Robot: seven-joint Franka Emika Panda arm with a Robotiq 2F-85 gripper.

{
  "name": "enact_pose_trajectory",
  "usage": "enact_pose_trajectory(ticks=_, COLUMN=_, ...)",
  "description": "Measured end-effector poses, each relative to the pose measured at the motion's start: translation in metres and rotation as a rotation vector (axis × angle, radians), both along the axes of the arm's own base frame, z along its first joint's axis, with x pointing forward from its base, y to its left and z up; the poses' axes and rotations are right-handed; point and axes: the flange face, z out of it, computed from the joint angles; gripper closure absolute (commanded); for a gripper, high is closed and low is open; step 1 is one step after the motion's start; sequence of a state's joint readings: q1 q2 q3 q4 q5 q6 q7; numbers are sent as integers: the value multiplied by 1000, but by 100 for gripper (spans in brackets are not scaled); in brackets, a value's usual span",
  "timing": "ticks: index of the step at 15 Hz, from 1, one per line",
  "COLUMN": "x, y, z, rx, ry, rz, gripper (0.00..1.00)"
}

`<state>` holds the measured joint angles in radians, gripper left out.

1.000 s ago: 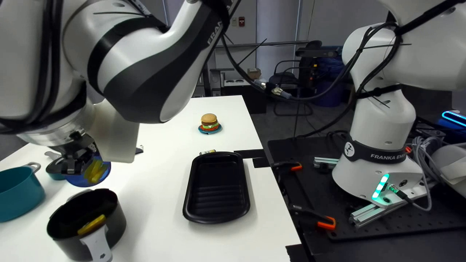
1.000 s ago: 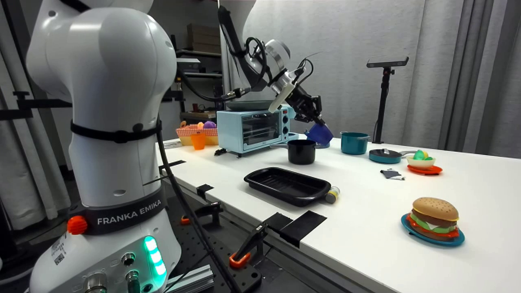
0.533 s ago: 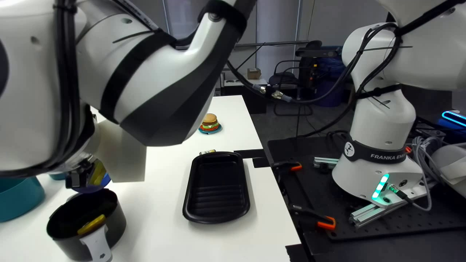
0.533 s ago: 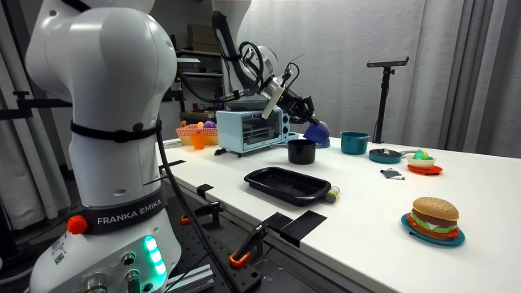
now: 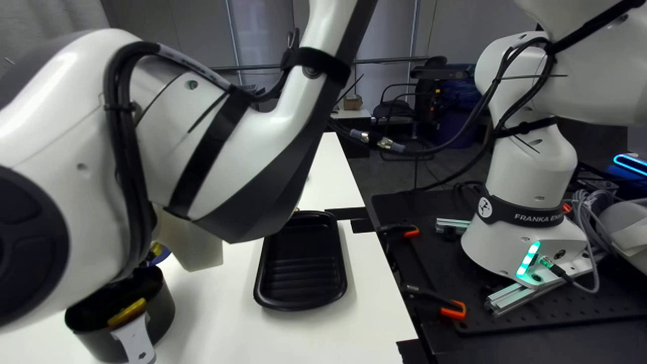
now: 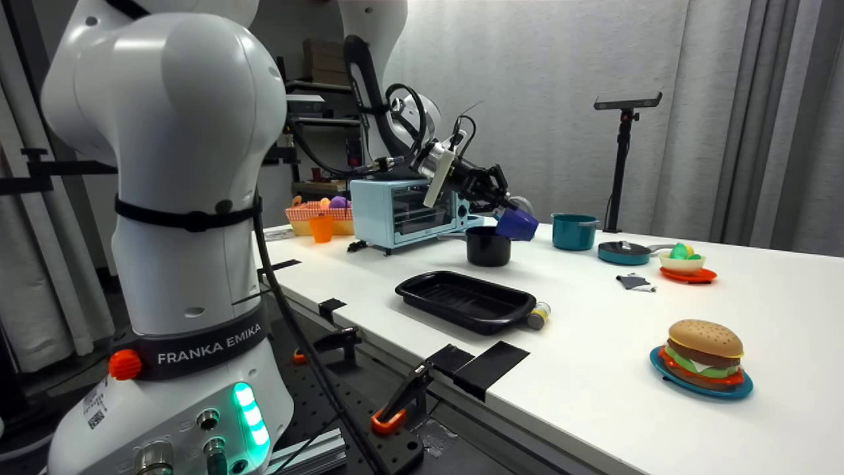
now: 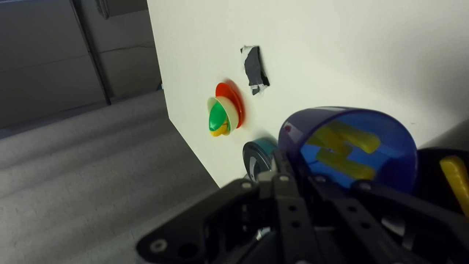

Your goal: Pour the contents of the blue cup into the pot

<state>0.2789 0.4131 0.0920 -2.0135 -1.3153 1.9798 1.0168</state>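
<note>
The black two-finger gripper is narrow — its fingers pinch the wall of the small, tapered blue plastic tumbler. The tumbler is tilted above the white table, at two o'clock from the round black pot in an exterior view, where its lower edge overlaps the pot's rim; whether the two touch I cannot tell. In the wrist view its mouth turns towards three o'clock, the pot just beyond, and several stubby yellow pieces lie inside it. One long yellow piece shows at the pot's mouth — in an exterior view it sits right beside the pale grey handle.

Taking the pot as centre in an exterior view, the light-blue toaster oven stands near it at ten o'clock, and the black rectangular baking dish lies near at seven. Along three o'clock come the round teal pot, the shallow lidded teal pan and the cream bowl on its orange-red plate. The toy burger lies well apart on a small teal plate at four o'clock.
</note>
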Motion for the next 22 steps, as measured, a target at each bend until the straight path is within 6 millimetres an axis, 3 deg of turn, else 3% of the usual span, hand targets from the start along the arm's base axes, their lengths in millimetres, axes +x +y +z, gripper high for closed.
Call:
enact_pose_trajectory(ticks=10, x=-4, y=2, z=-8, rx=-48, ry=14, rz=-8, gripper=99)
enact_pose_trajectory(ticks=22, x=3, y=3, z=-3, rx=-115, ry=-38, rz=82, gripper=99)
